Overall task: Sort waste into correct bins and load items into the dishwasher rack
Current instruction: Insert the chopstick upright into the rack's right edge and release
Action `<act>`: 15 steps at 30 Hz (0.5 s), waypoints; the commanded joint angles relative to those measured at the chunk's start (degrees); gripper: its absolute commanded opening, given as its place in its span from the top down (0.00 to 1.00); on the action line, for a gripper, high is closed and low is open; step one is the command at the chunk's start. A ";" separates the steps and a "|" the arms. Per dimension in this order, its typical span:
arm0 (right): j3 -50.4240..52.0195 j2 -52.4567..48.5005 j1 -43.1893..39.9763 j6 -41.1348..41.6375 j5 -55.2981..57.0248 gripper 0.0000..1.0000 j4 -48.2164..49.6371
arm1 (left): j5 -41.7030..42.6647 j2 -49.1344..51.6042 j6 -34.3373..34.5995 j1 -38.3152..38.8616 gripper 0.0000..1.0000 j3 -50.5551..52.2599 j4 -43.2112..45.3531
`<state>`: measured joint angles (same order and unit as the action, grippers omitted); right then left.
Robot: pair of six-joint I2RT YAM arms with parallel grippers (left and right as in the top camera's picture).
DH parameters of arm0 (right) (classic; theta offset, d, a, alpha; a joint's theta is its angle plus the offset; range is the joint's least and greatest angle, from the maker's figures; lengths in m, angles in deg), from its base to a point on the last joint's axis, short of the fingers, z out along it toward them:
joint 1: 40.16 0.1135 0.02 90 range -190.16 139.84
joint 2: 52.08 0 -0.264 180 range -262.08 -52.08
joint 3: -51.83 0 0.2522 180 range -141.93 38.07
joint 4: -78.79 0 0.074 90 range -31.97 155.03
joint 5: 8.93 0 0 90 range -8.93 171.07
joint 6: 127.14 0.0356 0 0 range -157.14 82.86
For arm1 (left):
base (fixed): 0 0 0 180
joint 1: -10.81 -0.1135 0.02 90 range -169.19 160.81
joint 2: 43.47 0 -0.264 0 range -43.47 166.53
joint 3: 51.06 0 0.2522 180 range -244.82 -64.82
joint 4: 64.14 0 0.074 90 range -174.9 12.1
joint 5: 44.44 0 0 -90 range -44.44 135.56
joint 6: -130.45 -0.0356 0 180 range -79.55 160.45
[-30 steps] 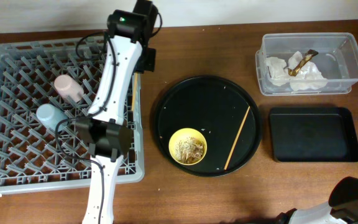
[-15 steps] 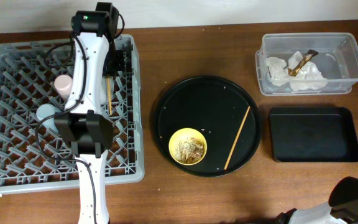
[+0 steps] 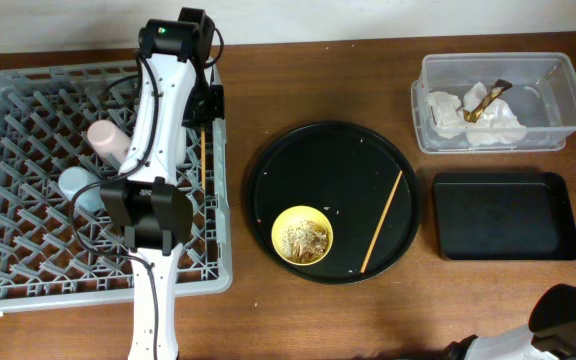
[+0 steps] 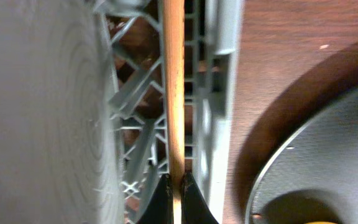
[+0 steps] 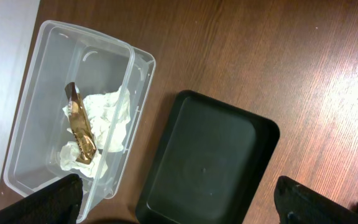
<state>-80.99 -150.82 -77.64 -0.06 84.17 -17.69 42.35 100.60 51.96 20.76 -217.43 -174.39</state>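
My left gripper (image 3: pixel 204 122) is shut on one wooden chopstick (image 4: pixel 174 93). It holds the chopstick lengthwise just inside the right wall of the grey dishwasher rack (image 3: pixel 28 270). A pale grey ringed surface (image 4: pixel 42 112), seemingly the plate, stands close on its left. The pink cup (image 3: pixel 108 140) and the light-blue cup (image 3: pixel 76 183) sit in the rack. The other chopstick (image 3: pixel 382 222) and the yellow bowl (image 3: pixel 302 235) of tan scraps lie on the round black tray (image 3: pixel 268 170). My right gripper (image 5: pixel 182 205) is open and empty above the rectangular black tray (image 5: pixel 210 162).
The clear tub (image 3: pixel 558 75) at the back right holds the white tissue (image 3: pixel 453 112) and the golden-brown wrapper (image 3: pixel 485 98). The shallow black tray (image 3: pixel 505 215) lies in front of it. Only part of my right arm (image 3: pixel 568 315) shows at the bottom right corner.
My left gripper swung from the rack's right edge to further left over the rack, then back right. The chopstick stayed in its jaws. The right arm has not moved.
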 commanded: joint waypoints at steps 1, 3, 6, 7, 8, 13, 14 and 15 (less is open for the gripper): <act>-0.09 0.22 -0.04 0.04 0.13 0.01 -0.02 | -0.98 -0.83 -0.87 -0.37 0.89 1.70 -0.04; -0.09 0.22 -0.04 0.04 0.13 0.01 0.00 | -1.03 -0.83 -0.87 -0.37 0.46 1.73 -0.02; -0.09 0.22 -0.04 0.04 0.13 0.01 -0.02 | -1.09 -0.94 -0.90 -0.37 0.27 1.55 -0.24; -0.09 0.22 -0.04 0.04 0.13 0.01 -0.02 | -1.09 -1.05 -0.90 -0.37 0.25 1.46 -0.24; -0.09 0.22 -0.04 0.04 0.13 0.01 -0.02 | -1.14 -1.42 -0.90 -0.37 0.25 1.38 -0.24; -0.09 0.22 -0.04 0.04 0.13 0.02 0.00 | -1.29 -6.45 -0.87 -0.87 0.23 0.46 -0.24; -0.09 0.22 -0.04 0.04 0.13 0.01 0.00 | -1.29 -7.89 -0.87 -0.92 0.23 0.42 -0.24; -0.09 0.22 -0.04 0.04 0.13 0.01 0.00 | -1.07 -9.51 -0.87 -0.90 0.23 0.42 -0.24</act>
<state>-80.99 -150.82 -77.64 -0.06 84.17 -17.69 41.70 99.34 51.57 20.50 -215.99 -174.52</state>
